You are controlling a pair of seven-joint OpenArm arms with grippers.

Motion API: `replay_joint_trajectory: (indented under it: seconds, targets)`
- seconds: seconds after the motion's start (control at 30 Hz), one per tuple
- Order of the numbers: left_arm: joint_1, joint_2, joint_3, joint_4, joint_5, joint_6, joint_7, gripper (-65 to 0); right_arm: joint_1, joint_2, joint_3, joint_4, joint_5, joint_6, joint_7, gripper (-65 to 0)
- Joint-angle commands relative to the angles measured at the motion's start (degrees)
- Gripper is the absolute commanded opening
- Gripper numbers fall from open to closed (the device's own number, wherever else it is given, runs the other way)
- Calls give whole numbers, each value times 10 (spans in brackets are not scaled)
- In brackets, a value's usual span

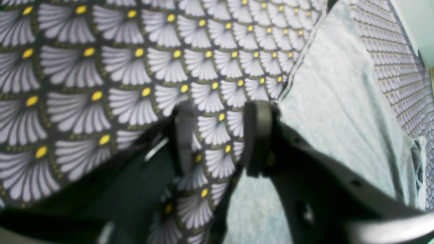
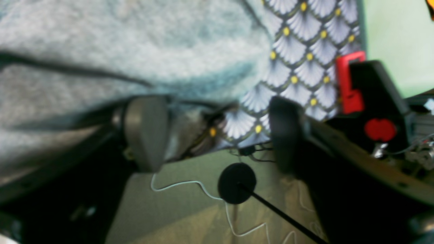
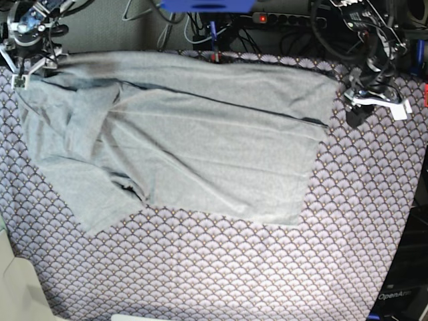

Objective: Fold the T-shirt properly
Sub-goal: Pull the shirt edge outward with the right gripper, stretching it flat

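Grey, soft fabric comes right up to my right gripper (image 2: 217, 132), at the left end of the base view. Its jaws stand spread wide, with nothing pinched between them. In its wrist view the T-shirt (image 2: 152, 51) fills the space ahead and to the left, rucked into deep folds, and runs in behind the finger (image 2: 147, 132) on that side; whether the two touch I cannot tell. Scalloped cloth (image 2: 298, 67) shows ahead and between the fingers, a red-and-black fixture (image 2: 376, 101) sits past the other finger, and a round black base (image 2: 237, 183) stands lower down, on the floor.

Between my two grippers the T-shirt lies across the scalloped cloth, crumpled near the right one and flatter toward the left one. Some of it is doubled over, with a long dark fold line slanting through it, and a wrinkled flap reaches away from the right gripper toward the bottom of the base view.

At the right end, my left gripper (image 1: 218, 139) hangs just beside the shirt's edge, its jaws parted moderately and holding nothing. Scalloped cloth shows through its gap; one finger (image 1: 259, 135) overlaps the shirt's border in the wrist view, and I cannot tell whether it touches.
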Motion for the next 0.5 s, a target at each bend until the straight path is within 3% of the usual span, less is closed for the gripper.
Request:
replay_joint_trajectory:
  seconds: [0.0, 0.47]
  targets:
    - [-4, -6, -1, 9, -12, -6, -10, -413, 0, 2, 0, 1, -14, 0, -14, -148]
    - [-11, -6, -1, 9, -9, -6, -10, -413, 14, 16, 31, 31, -15, 0, -14, -147]
